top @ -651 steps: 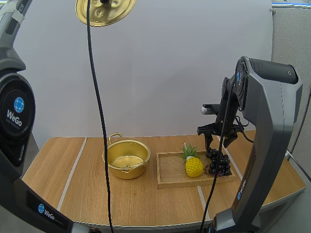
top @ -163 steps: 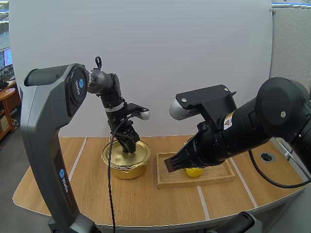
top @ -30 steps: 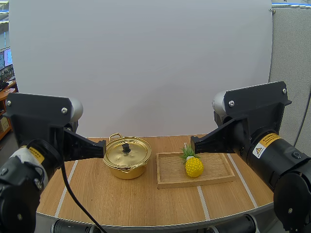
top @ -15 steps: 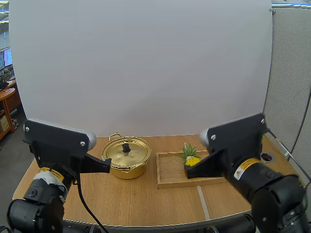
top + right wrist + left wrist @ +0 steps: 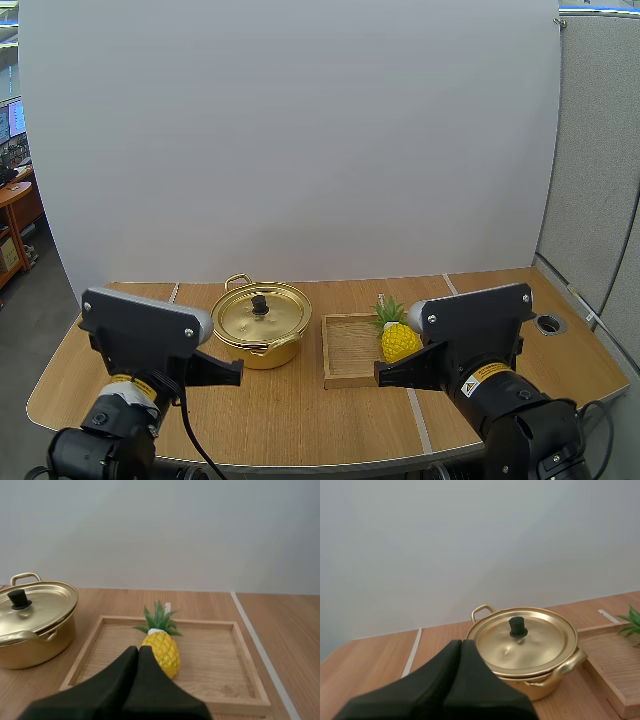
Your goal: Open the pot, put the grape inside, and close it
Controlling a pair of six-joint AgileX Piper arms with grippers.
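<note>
Lidded pot; left gripper and right gripper both pressed together, empty.
Pot lower centre on the worktop, pineapple in the wooden tray beside it.

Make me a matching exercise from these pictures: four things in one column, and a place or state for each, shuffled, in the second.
Things:
1. lid
2. pineapple
3. left gripper
4. wooden tray

Places or states:
A. shut, holding nothing
B. next to the pot
C. closed on the pot
D. inside the tray

Pairs: 1-C; 2-D; 3-A; 4-B
</note>
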